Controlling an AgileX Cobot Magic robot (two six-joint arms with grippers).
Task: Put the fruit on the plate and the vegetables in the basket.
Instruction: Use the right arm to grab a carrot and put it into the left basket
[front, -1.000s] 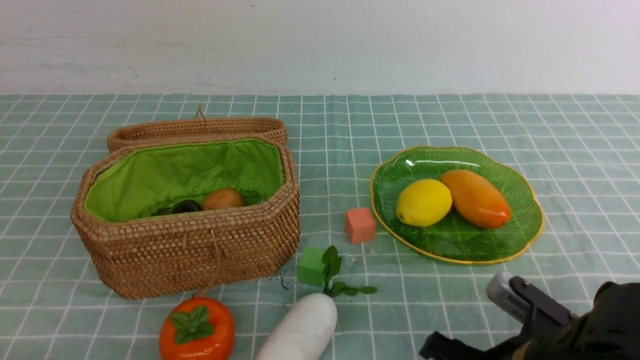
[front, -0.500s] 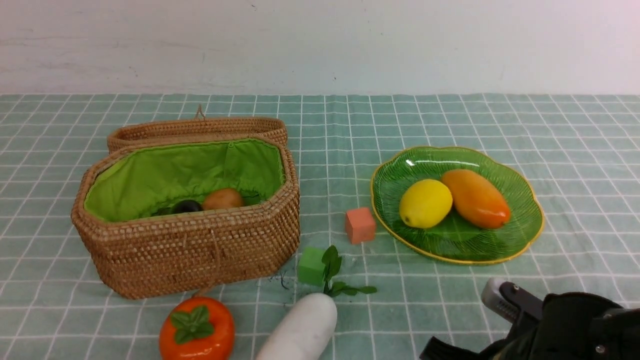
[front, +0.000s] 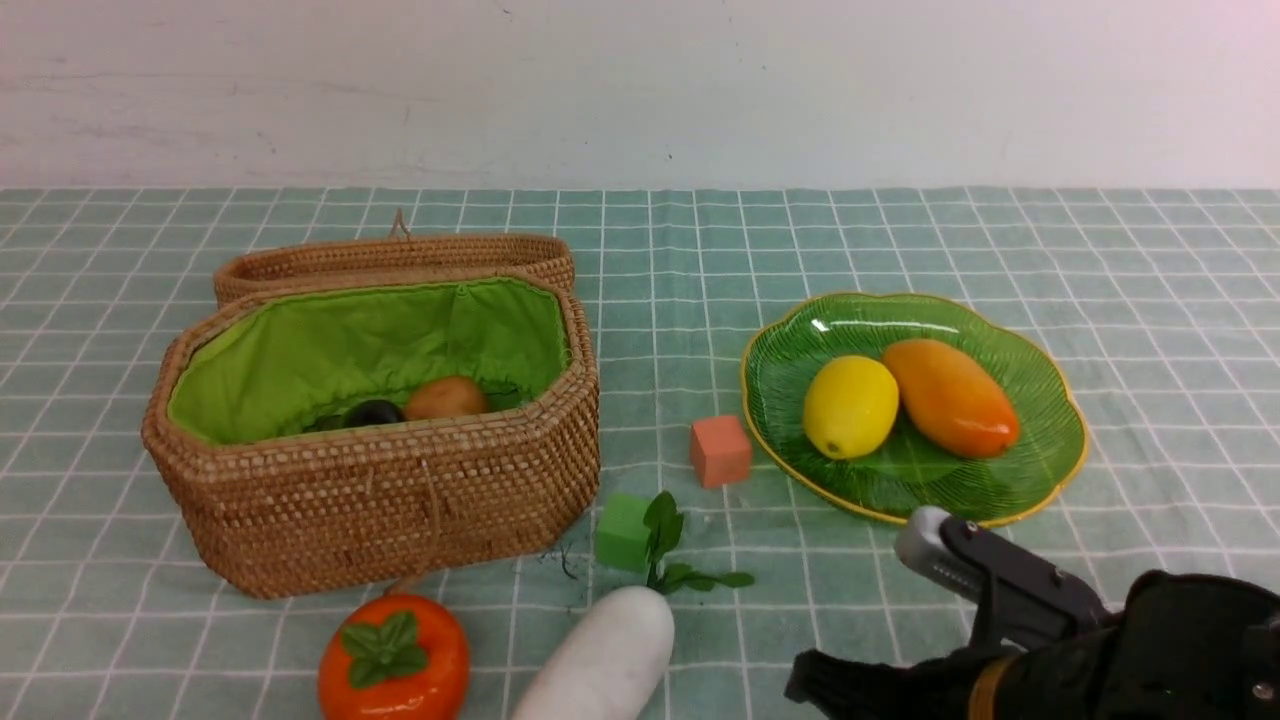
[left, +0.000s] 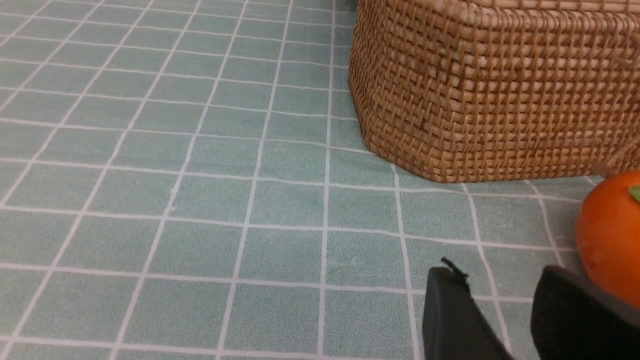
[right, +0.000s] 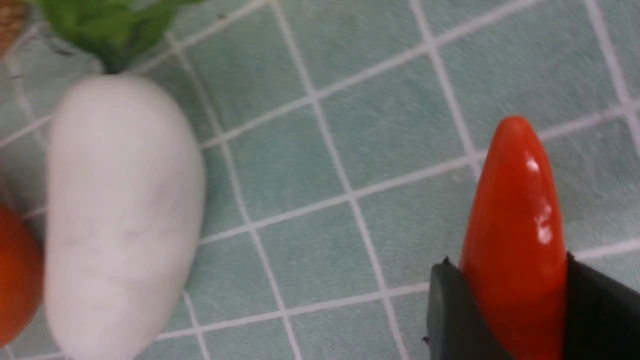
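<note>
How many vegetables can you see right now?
4. Potato and eggplant in the basket, radish on the cloth in front of it, chili in the right gripper. More could be hidden inside the basket.

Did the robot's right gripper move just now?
Yes. The right gripper, shut on the chili, has slid left in the front view, closer to the white radish.

Left on worktop (front: 700, 250): basket (front: 400, 500), lid (front: 395, 256) behind it, eggplant (front: 374, 412) left of potato (front: 446, 397) inside. Right: plate (front: 1040, 470), lemon (front: 850, 407) left of mango (front: 950, 397) on it. Between basket and plate: far cube (front: 720, 450), near cube (front: 623, 532) closer in. Before basket: persimmon (front: 393, 657), radish (front: 600, 660) to its right. Nearest right: chili (right: 515, 240) between right fingers (right: 450, 320).
</note>
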